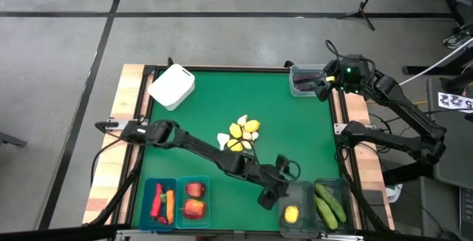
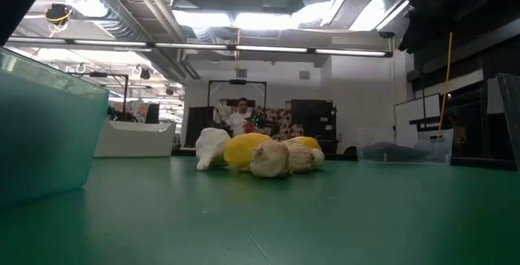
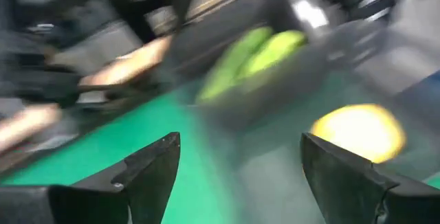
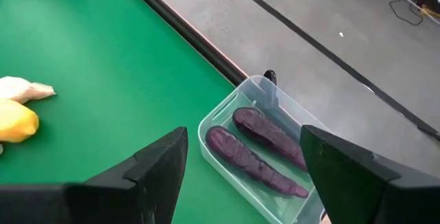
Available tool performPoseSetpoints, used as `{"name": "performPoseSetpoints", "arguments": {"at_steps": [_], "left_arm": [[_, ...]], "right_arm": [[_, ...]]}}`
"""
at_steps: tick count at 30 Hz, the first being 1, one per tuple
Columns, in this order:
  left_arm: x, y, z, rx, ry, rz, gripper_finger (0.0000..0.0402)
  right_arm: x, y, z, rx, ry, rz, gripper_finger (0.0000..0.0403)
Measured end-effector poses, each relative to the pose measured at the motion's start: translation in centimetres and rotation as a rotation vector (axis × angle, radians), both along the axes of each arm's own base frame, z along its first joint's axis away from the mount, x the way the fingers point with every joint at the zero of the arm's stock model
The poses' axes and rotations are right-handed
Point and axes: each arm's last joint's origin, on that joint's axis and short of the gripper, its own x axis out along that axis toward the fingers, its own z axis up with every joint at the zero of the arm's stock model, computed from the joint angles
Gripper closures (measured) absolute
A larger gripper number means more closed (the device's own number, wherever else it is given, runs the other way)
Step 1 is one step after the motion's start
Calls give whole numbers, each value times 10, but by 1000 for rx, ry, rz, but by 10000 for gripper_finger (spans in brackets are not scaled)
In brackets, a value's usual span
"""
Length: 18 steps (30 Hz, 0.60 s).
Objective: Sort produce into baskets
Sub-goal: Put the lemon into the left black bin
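Note:
My left gripper (image 1: 270, 195) (image 3: 240, 145) is open and empty, low over the near edge beside a dark-tinted bin (image 1: 294, 197) that holds one yellow lemon (image 1: 291, 214) (image 3: 357, 131). The bin next to it (image 1: 341, 191) holds green cucumbers (image 1: 329, 202) (image 3: 251, 56). My right gripper (image 1: 320, 87) (image 4: 242, 141) is open and empty above the clear tub (image 1: 299, 69) (image 4: 213, 124) at the far right, where two purple eggplants (image 4: 258, 152) lie. A pile of lemons and garlic bulbs (image 1: 242, 134) (image 2: 264, 155) lies mid-table.
Two teal bins stand at the near left edge, one with peppers and a carrot (image 1: 162, 204), one with red apples (image 1: 194, 200). A white box (image 1: 171, 86) stands at the far left. In the low view a person (image 2: 238, 115) shows far behind the table.

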Motion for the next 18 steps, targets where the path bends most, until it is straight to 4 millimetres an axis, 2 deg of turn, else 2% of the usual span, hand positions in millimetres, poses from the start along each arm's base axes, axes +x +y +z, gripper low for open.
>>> {"name": "performPoseSetpoints", "arguments": {"at_steps": [3, 6, 8, 11, 14, 18], "left_arm": [[-14, 14, 46, 131, 25, 102, 106], [-32, 46, 80, 135, 104, 212, 106], [-43, 78, 90, 90, 181, 322, 106], [-61, 123, 94, 68, 290, 453, 106], [-70, 162, 76, 50, 351, 550, 106], [-74, 200, 20, -11, 409, 633, 106]], "right_arm": [[-1, 1, -1, 9, 14, 2, 121], [-1, 1, -2, 14, 20, 1, 121], [-2, 1, -2, 20, 26, 1, 121], [-2, 1, -2, 21, 28, 1, 121], [-2, 1, -3, 21, 28, 1, 121], [-2, 1, -3, 22, 28, 2, 121]]}}
